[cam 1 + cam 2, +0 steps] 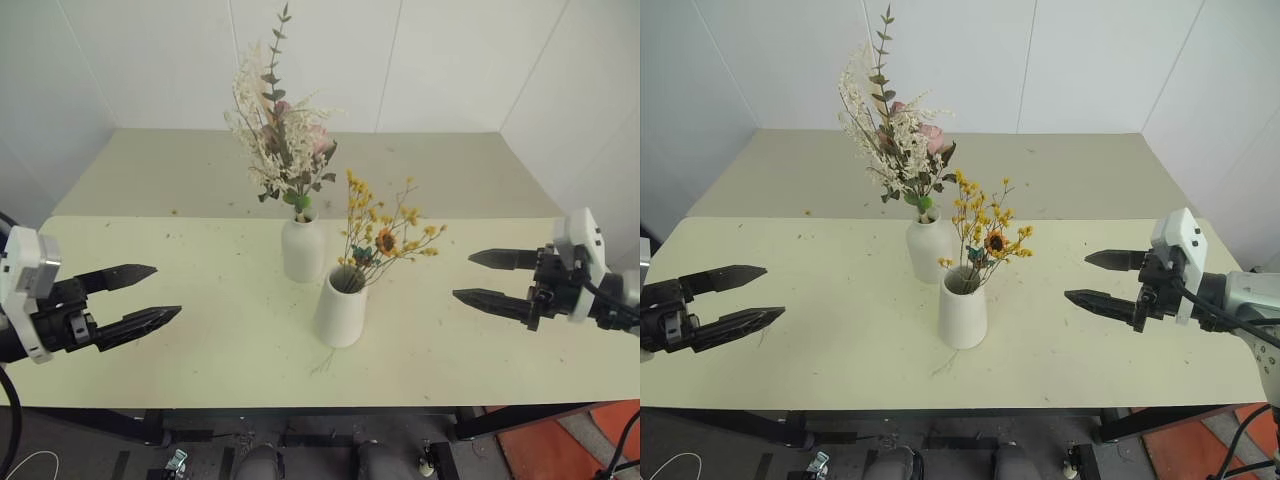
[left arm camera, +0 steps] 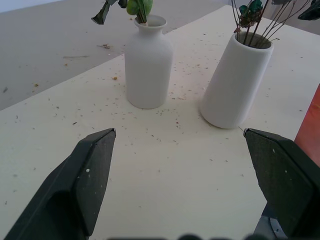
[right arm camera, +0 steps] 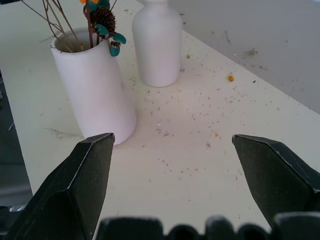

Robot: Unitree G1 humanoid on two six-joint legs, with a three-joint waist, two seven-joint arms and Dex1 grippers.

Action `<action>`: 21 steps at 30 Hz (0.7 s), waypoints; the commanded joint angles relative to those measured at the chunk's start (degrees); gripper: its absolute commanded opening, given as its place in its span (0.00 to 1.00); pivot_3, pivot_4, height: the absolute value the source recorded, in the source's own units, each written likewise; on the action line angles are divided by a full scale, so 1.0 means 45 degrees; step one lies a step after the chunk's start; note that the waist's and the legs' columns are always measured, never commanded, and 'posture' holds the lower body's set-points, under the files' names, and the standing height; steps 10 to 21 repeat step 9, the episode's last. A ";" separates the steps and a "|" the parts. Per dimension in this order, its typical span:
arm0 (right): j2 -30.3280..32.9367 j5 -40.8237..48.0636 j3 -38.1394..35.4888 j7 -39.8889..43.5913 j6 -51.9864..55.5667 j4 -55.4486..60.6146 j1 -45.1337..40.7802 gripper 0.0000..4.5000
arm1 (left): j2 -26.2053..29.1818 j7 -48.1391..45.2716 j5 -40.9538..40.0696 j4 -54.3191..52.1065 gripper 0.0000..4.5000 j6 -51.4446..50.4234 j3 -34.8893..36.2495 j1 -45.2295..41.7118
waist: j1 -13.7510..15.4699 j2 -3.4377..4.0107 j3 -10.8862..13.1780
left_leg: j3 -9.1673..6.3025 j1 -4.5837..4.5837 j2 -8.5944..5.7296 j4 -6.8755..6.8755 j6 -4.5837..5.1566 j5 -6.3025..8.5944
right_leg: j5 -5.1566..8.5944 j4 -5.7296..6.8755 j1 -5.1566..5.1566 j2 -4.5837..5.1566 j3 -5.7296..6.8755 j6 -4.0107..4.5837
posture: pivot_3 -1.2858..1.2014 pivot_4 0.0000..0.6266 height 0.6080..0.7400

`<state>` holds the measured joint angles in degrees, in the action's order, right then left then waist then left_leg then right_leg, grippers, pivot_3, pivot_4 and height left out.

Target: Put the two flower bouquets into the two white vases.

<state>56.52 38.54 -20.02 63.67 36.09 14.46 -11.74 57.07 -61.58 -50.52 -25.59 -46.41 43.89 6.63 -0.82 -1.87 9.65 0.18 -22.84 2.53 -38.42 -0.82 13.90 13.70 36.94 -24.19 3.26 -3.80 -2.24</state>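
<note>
I am holding my left gripper [image 1: 140,295] and my right gripper [image 1: 485,277] out over the table [image 1: 200,330], one to each side of the vases, fingers spread wide on both and gripping nothing. The bushy bouquet [image 1: 283,135] is standing upright in the narrow-necked vase [image 1: 303,250]; the small yellow-orange bouquet [image 1: 385,235] is leaning toward my right out of the wide-mouthed vase [image 1: 342,305], which sits just beside the other and nearer to me. Both pairs of fingers are pointing inward at the vases, well apart from them, with neither hand clearly closer. I am judging both bouquets placed, so no reach seems needed.
</note>
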 commanded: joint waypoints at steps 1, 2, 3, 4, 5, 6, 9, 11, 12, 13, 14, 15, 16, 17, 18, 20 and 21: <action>0.0221 0.0096 -0.0742 0.0052 -0.0293 0.0423 0.0215 1.00 | 0.0362 0.0030 -0.0311 -0.0287 1.00 0.0021 -0.0073 -0.0337 | 0.0003 0.0000 0.0000 | 0.0000 0.0001 0.0000 0.0000 0.0000 0.0000 | 0.0000 0.0000 0.0000 0.0000 0.0000 0.0000 | 0.52 0.24 1.00; 0.0199 0.0099 -0.0795 0.0029 -0.0287 0.0499 0.0319 1.00 | 0.0414 0.0033 -0.0343 -0.0225 1.00 0.0046 -0.0194 -0.0457 | 0.0004 0.0000 0.0000 | 0.0000 0.0001 0.0000 0.0000 0.0000 0.0000 | 0.0000 0.0002 0.0002 0.0000 0.0000 0.0000 | 0.52 0.24 1.00; 0.0181 0.0110 -0.0845 0.0011 -0.0281 0.0561 0.0404 1.00 | 0.0460 0.0046 -0.0369 -0.0159 1.00 0.0067 -0.0312 -0.0582 | 0.0003 0.0000 0.0000 | 0.0000 0.0002 0.0000 0.0000 0.0000 0.0000 | 0.0000 0.0002 0.0002 -0.0001 -0.0001 0.0000 | 0.52 0.24 1.00; 0.0170 0.0134 -0.0893 -0.0007 -0.0262 0.0616 0.0473 1.00 | 0.0501 0.0047 -0.0379 -0.0095 1.00 0.0089 -0.0430 -0.0708 | -0.0002 0.0001 0.0000 | 0.0000 0.0004 -0.0001 0.0000 0.0000 0.0000 | 0.0000 0.0005 0.0003 -0.0001 0.0000 0.0000 | 0.52 0.24 1.00; 0.0165 0.0147 -0.0930 -0.0021 -0.0251 0.0658 0.0523 1.00 | 0.0537 0.0029 -0.0375 -0.0043 1.00 0.0114 -0.0528 -0.0803 | -0.0004 0.0001 0.0000 | 0.0000 0.0005 -0.0001 0.0000 0.0000 0.0000 | 0.0000 0.0006 0.0003 -0.0001 -0.0001 0.0000 | 0.52 0.24 1.00; 0.0159 0.0143 -0.0968 -0.0034 -0.0256 0.0699 0.0585 1.00 | 0.0554 -0.0009 -0.0363 0.0017 1.00 0.0171 -0.0653 -0.0905 | -0.0004 0.0001 0.0000 | 0.0001 0.0007 -0.0001 0.0000 0.0000 0.0000 | 0.0000 0.0006 0.0004 -0.0001 -0.0002 0.0000 | 0.52 0.24 1.00; 0.0169 0.0111 -0.1203 -0.0099 -0.0297 0.0839 0.0789 1.00 | 0.0571 -0.0082 -0.0265 0.0131 1.00 0.0306 -0.0926 -0.1105 | -0.0003 0.0001 0.0000 | 0.0001 0.0003 0.0000 0.0001 0.0000 0.0000 | 0.0000 0.0003 0.0000 -0.0003 -0.0002 0.0000 | 0.52 0.24 1.00; 0.0169 0.0111 -0.1203 -0.0099 -0.0297 0.0839 0.0789 1.00 | 0.0571 -0.0082 -0.0265 0.0131 1.00 0.0306 -0.0926 -0.1105 | -0.0003 0.0001 0.0000 | 0.0001 0.0003 0.0000 0.0001 0.0000 0.0000 | 0.0000 0.0003 0.0000 -0.0003 -0.0002 0.0000 | 0.52 0.24 1.00; 0.0169 0.0111 -0.1203 -0.0099 -0.0297 0.0839 0.0789 1.00 | 0.0571 -0.0082 -0.0265 0.0131 1.00 0.0306 -0.0926 -0.1105 | -0.0003 0.0001 0.0000 | 0.0001 0.0003 0.0000 0.0001 0.0000 0.0000 | 0.0000 0.0003 0.0000 -0.0003 -0.0002 0.0000 | 0.52 0.24 1.00; 0.0169 0.0111 -0.1203 -0.0099 -0.0297 0.0839 0.0789 1.00 | 0.0571 -0.0082 -0.0265 0.0131 1.00 0.0306 -0.0926 -0.1105 | -0.0003 0.0001 0.0000 | 0.0001 0.0003 0.0000 0.0001 0.0000 0.0000 | 0.0000 0.0003 0.0000 -0.0003 -0.0002 0.0000 | 0.52 0.24 1.00; 0.0169 0.0111 -0.1203 -0.0099 -0.0297 0.0839 0.0789 1.00 | 0.0571 -0.0082 -0.0265 0.0131 1.00 0.0306 -0.0926 -0.1105 | -0.0003 0.0001 0.0000 | 0.0001 0.0003 0.0000 0.0001 0.0000 0.0000 | 0.0000 0.0003 0.0000 -0.0003 -0.0002 0.0000 | 0.52 0.24 1.00; 0.0169 0.0111 -0.1203 -0.0099 -0.0297 0.0839 0.0789 1.00 | 0.0571 -0.0082 -0.0265 0.0131 1.00 0.0306 -0.0926 -0.1105 | -0.0003 0.0001 0.0000 | 0.0001 0.0003 0.0000 0.0001 0.0000 0.0000 | 0.0000 0.0003 0.0000 -0.0003 -0.0002 0.0000 | 0.52 0.24 1.00; 0.0169 0.0111 -0.1203 -0.0099 -0.0297 0.0839 0.0789 1.00 | 0.0571 -0.0082 -0.0265 0.0131 1.00 0.0306 -0.0926 -0.1105 | -0.0003 0.0001 0.0000 | 0.0001 0.0003 0.0000 0.0001 0.0000 0.0000 | 0.0000 0.0003 0.0000 -0.0003 -0.0002 0.0000 | 0.52 0.24 1.00; 0.0169 0.0111 -0.1203 -0.0099 -0.0297 0.0839 0.0789 1.00 | 0.0571 -0.0082 -0.0265 0.0131 1.00 0.0306 -0.0926 -0.1105 | -0.0003 0.0001 0.0000 | 0.0001 0.0003 0.0000 0.0001 0.0000 0.0000 | 0.0000 0.0003 0.0000 -0.0003 -0.0002 0.0000 | 0.52 0.24 1.00; 0.0169 0.0111 -0.1203 -0.0099 -0.0297 0.0839 0.0789 1.00 | 0.0571 -0.0082 -0.0265 0.0131 1.00 0.0306 -0.0926 -0.1105 | -0.0003 0.0001 0.0000 | 0.0001 0.0003 0.0000 0.0001 0.0000 0.0000 | 0.0000 0.0003 0.0000 -0.0003 -0.0002 0.0000 | 0.52 0.24 1.00; 0.0169 0.0111 -0.1203 -0.0099 -0.0297 0.0839 0.0789 1.00 | 0.0571 -0.0082 -0.0265 0.0131 1.00 0.0306 -0.0926 -0.1105 | -0.0003 0.0001 0.0000 | 0.0001 0.0003 0.0000 0.0001 0.0000 0.0000 | 0.0000 0.0003 0.0000 -0.0003 -0.0002 0.0000 | 0.52 0.24 1.00; 0.0169 0.0111 -0.1203 -0.0099 -0.0297 0.0839 0.0789 1.00 | 0.0571 -0.0082 -0.0265 0.0131 1.00 0.0306 -0.0926 -0.1105 | -0.0003 0.0001 0.0000 | 0.0001 0.0003 0.0000 0.0001 0.0000 0.0000 | 0.0000 0.0003 0.0000 -0.0003 -0.0002 0.0000 | 0.52 0.24 1.00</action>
